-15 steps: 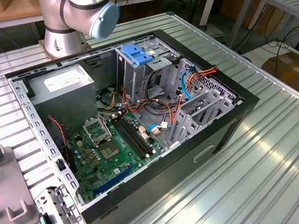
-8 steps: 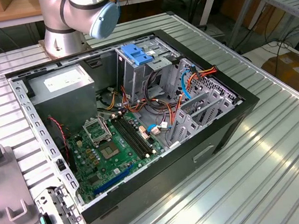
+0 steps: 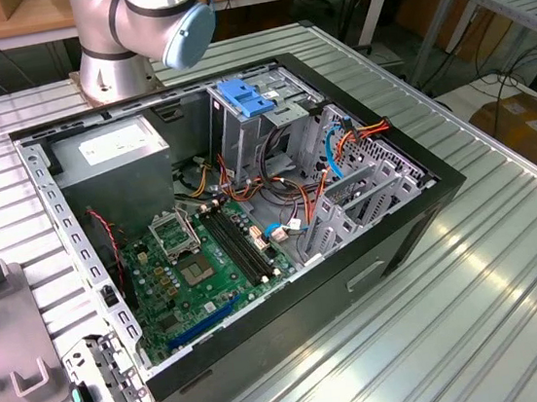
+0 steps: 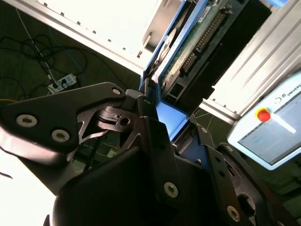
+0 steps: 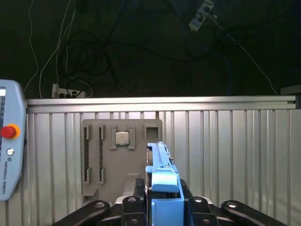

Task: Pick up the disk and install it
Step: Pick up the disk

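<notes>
Blue plastic rails edge the disk (image 5: 160,157), gripped edge-on between the closed fingers of the gripper (image 5: 161,193), with the ribbed metal desk (image 5: 235,155) beyond it. A white sticker (image 3: 110,144), print unreadable, marks the grey box (image 3: 137,166) inside the open computer case (image 3: 268,353), toward the exterior view's left.

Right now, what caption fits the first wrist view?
Gripper holds the blue-railed disk edge-on, grey fixture tray and ribbed table beyond.

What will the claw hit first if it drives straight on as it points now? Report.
Probably the grey fixture plate on the ribbed table: in the first wrist view the claw, shut on the disk, points at it. Depth is unclear.
</notes>
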Tool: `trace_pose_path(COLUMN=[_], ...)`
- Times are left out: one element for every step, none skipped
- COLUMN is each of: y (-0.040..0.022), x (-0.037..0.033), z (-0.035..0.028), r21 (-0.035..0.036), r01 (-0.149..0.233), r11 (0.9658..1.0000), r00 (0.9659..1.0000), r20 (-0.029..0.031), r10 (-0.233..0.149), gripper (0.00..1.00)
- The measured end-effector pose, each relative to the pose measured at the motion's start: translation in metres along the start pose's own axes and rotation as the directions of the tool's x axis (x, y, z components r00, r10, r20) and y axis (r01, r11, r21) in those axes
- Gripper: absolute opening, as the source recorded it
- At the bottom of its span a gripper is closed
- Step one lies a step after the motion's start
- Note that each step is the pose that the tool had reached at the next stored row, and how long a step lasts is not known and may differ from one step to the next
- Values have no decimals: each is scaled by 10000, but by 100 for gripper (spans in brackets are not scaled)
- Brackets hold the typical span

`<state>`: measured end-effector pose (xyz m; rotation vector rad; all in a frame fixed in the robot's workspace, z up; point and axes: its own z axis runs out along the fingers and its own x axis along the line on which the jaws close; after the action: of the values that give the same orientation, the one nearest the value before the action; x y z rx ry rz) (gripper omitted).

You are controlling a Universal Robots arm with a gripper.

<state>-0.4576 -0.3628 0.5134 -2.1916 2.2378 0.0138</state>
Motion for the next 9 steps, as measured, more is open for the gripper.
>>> trace_pose_path(y=[-19, -45, -67, -96, -125, -154, -184, -211, -235], x=[7, 15, 19, 24, 28, 32, 34, 36, 38], z=[0, 1, 2, 3, 3, 4, 4, 5, 5], r21=[-1, 0, -1, 0, 0, -1, -1, 0, 0], r01=[-1, 0, -1, -1, 0, -1, -1, -1, -1], r11=[10000, 10000, 10000, 10000, 10000, 10000, 10000, 10000, 10000], r00=[10000, 10000, 10000, 10000, 10000, 10000, 10000, 10000, 10000], r20=[0, 0, 0, 0, 0, 0, -1, 0, 0], r10=[1, 0, 1, 1, 0, 1, 1, 1, 1], gripper=[37, 37, 37, 37, 37, 37, 37, 37, 37])
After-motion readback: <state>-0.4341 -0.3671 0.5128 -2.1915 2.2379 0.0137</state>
